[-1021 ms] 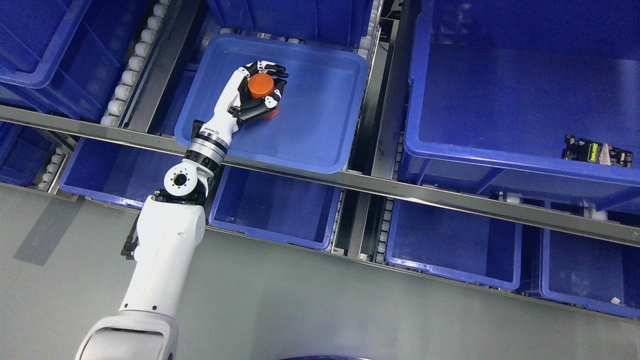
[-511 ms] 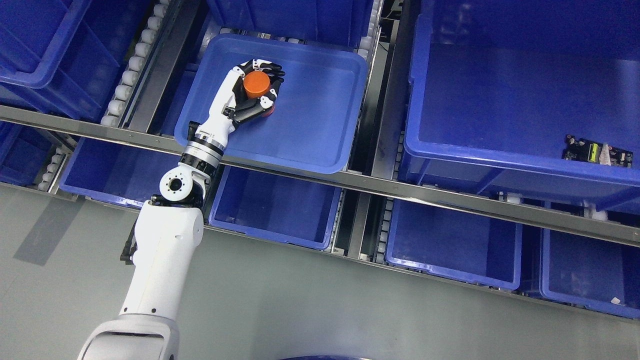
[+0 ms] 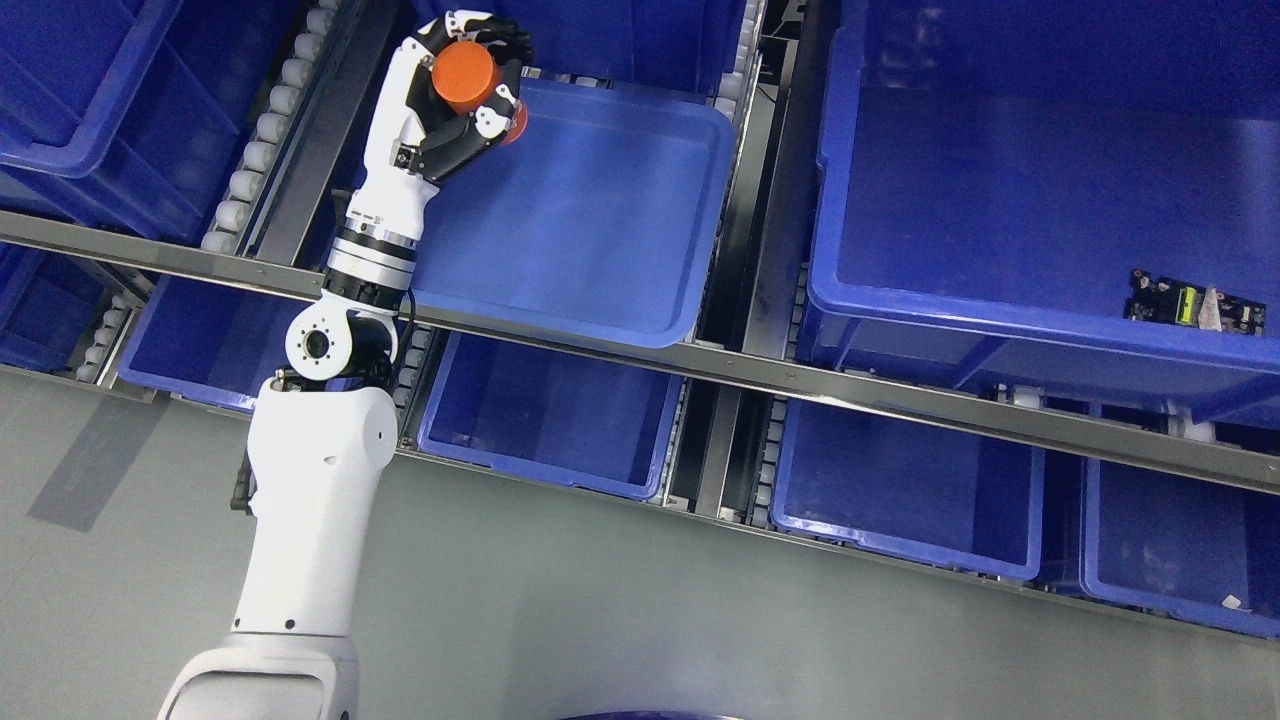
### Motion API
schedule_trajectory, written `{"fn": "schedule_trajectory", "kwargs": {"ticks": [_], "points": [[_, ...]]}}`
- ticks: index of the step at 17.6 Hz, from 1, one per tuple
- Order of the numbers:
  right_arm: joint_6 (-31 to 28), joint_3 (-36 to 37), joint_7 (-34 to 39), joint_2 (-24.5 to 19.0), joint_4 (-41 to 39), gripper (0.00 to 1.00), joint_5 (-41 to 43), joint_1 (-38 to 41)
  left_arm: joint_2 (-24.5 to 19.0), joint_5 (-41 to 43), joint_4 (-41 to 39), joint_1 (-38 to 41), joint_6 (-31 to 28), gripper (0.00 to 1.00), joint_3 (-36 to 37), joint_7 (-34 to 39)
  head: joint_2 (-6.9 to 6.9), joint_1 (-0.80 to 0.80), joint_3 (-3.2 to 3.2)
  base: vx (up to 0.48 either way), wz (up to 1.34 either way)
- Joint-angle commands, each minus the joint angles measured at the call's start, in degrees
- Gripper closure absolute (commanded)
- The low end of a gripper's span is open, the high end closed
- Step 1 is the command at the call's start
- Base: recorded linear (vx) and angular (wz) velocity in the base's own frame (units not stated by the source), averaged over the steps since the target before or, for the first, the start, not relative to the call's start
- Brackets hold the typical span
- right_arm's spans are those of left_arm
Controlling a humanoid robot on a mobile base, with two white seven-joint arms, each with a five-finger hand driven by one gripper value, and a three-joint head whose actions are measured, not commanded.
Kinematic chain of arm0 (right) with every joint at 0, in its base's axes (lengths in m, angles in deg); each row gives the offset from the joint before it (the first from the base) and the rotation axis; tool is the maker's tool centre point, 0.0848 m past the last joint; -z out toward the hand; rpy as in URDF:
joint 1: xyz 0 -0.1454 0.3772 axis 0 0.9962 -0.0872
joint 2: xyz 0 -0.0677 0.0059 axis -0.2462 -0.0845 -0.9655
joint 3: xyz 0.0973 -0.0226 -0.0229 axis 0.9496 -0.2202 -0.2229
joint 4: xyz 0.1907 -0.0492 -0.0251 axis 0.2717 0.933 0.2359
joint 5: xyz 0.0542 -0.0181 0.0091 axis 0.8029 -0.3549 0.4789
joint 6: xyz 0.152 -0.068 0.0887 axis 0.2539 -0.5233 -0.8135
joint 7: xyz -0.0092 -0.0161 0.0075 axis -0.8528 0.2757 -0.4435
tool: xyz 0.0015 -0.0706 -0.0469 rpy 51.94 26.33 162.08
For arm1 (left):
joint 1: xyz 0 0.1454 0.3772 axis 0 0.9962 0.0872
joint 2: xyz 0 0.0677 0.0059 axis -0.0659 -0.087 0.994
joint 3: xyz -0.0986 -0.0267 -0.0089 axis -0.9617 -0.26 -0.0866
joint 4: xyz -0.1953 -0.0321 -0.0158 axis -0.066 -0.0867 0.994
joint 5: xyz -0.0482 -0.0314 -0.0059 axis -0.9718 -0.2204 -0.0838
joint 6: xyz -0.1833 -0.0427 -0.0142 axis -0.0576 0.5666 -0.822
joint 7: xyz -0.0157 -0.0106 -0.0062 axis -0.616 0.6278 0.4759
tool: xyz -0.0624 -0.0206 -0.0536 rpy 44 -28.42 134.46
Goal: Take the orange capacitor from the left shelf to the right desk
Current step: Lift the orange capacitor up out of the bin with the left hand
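Since the earlier frame your left hand (image 3: pixel 455 85) has risen and drawn back toward the far-left corner of the blue bin (image 3: pixel 600 290), carrying the orange capacitor (image 3: pixel 466 77) up off the bin floor. The arm comes in from the lower left, its white forearm reaching steeply up across the steel shelf rail (image 3: pixel 620 350), wrist bent so the palm faces right. Your fingers (image 3: pixel 470 142) are curled tight round the capacitor, thumb round its near side. The capacitor is a short orange cylinder with a flat, plain end face turned toward you, held over the bin's far-left corner and clear of the floor. The bin sits on a roller shelf among other blue bins; the large bin (image 3: pixel 850 290) to the right holds a small circuit board (image 3: pixel 1196 304) at its right edge. Grey floor (image 3: pixel 600 600) lies below.
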Motion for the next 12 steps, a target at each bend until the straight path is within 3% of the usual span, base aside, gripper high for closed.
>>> {"fn": "schedule_trajectory", "kwargs": {"ticks": [1, 5, 9, 12], "points": [[0.04, 0.62, 0.0, 1.0, -1.0, 0.0, -0.35, 1.32, -0.86, -4.15, -13.38, 4.94, 5.56, 0.99, 3.74, 0.0, 0.0, 0.0, 0.0, 0.0, 0.0], [0.04, 0.62, 0.0, 1.0, -1.0, 0.0, -0.35, 1.32, -0.86, -4.15, -15.84, 9.08, 5.84, 0.99, 3.31, 0.87, 0.0, 0.0, 0.0, 0.0, 0.0], [0.04, 0.62, 0.0, 1.0, -1.0, 0.0, -0.35, 1.32, -0.86, -4.15, -17.51, 10.66, 5.49, 0.99, 3.83, 11.66, 0.0, 0.0, 0.0, 0.0, 0.0], [0.04, 0.62, 0.0, 1.0, -1.0, 0.0, -0.35, 1.23, -0.86, -4.15, -20.24, 13.81, 5.57, 0.99, 5.85, 12.56, 0.0, 0.0, 0.0, 0.0, 0.0]]}}
